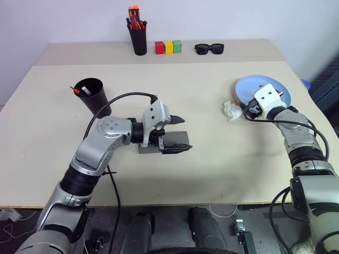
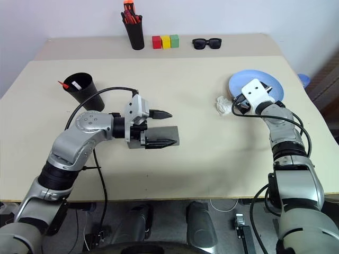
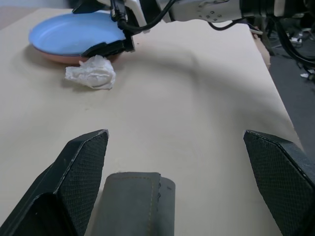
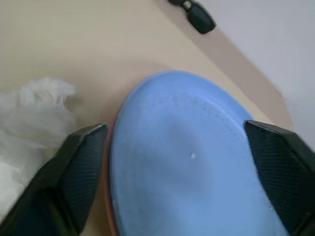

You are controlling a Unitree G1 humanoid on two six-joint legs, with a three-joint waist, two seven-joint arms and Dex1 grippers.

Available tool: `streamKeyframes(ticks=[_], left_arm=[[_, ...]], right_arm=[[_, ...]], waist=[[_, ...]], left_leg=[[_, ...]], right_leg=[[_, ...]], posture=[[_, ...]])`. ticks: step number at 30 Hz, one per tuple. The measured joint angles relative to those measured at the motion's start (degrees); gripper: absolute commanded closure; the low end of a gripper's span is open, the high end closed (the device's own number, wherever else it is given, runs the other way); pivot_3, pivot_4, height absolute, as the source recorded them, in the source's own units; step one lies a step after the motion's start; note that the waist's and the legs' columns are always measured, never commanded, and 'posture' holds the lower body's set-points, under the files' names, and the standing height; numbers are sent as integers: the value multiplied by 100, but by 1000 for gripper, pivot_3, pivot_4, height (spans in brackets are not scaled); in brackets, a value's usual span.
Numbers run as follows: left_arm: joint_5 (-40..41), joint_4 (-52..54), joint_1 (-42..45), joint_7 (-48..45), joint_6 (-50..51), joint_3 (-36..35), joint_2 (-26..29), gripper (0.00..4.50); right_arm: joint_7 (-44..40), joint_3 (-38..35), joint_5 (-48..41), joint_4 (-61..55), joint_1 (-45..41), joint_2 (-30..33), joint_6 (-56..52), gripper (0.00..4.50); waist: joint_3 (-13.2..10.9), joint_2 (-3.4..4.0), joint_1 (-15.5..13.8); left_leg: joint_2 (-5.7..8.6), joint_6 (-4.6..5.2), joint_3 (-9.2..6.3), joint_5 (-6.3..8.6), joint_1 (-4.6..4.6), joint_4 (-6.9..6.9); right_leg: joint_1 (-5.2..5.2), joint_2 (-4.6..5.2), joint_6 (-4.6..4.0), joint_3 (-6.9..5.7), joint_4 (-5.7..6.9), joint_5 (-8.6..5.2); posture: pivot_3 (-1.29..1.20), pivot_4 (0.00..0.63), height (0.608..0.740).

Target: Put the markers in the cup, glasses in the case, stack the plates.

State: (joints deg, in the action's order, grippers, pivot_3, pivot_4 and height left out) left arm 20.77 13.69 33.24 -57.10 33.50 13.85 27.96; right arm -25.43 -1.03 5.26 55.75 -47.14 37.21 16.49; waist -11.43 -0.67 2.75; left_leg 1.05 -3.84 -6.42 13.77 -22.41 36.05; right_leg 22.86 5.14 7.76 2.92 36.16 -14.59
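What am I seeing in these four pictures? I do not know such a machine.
It is a humanoid robot at a table. Two pictures come from its head, two from cameras on its wrists. The left gripper is open above the closed grey case, holding nothing. The right gripper is open around the light blue plate, which lies on the pink plate. Nearby lies crumpled white tissue. The black cup holds markers. At the back: pen holder, coloured blocks, sunglasses.

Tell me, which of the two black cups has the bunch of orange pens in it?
The narrow black pen holder at the table's far edge, beside the coloured blocks. The wide tapered black cup near the left arm shows a red-tipped marker.
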Motion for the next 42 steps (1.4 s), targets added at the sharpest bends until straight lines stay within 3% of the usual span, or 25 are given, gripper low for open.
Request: streamKeyframes(ticks=[5,11,15,23,26,33,42], left_arm=[[25,7,-6,39,1,1,2,0],[41,-2,-30,40,0,2,2,0],[50,-6,-28,42,0,2,-7,0],[107,14,-50,141,80,-5,31,0],[115,71,-111,202,101,-7,59,0],[124,211,-174,268,134,-10,130,0],[128,221,-195,379,170,-10,119,0]], right_arm=[[-397,-412,-791,-1807,637,-130,-1075,74],[-832,-355,-1261,-3445,1818,-311,-2631,74],[-923,-241,-1272,-3713,2018,-312,-3086,74],[-708,-86,-958,-3329,1934,-490,-2679,74],[-637,-22,-824,-3122,1803,-542,-2492,903],[-458,43,-648,-2785,1600,-692,-2268,4463],[-20,-355,-771,-2738,1300,-692,-1986,4463]], waist=[[1,-1,-43],[0,0,-36],[0,1,-11],[0,1,-13],[0,1,-15],[0,1,-26],[-1,2,-11]], left_leg=[[0,0,-9,0,-1,1],[1,0,-8,0,-1,7],[1,0,-6,0,2,6],[1,0,-6,0,2,6],[1,0,-6,0,4,6],[1,0,-6,0,2,6],[1,0,-6,0,1,5]], right_leg=[[-4,0,0,-5,1,0],[-5,0,0,-5,4,0],[-2,-1,0,-4,7,0],[-3,-1,0,-3,6,0],[-3,-1,0,-4,7,0],[-4,0,0,-4,6,0],[-1,0,0,-3,6,0]], posture=[[0,150,740],[0,150,740],[0,150,740],[0,150,740],[0,150,740],[0,150,740],[0,150,740]])
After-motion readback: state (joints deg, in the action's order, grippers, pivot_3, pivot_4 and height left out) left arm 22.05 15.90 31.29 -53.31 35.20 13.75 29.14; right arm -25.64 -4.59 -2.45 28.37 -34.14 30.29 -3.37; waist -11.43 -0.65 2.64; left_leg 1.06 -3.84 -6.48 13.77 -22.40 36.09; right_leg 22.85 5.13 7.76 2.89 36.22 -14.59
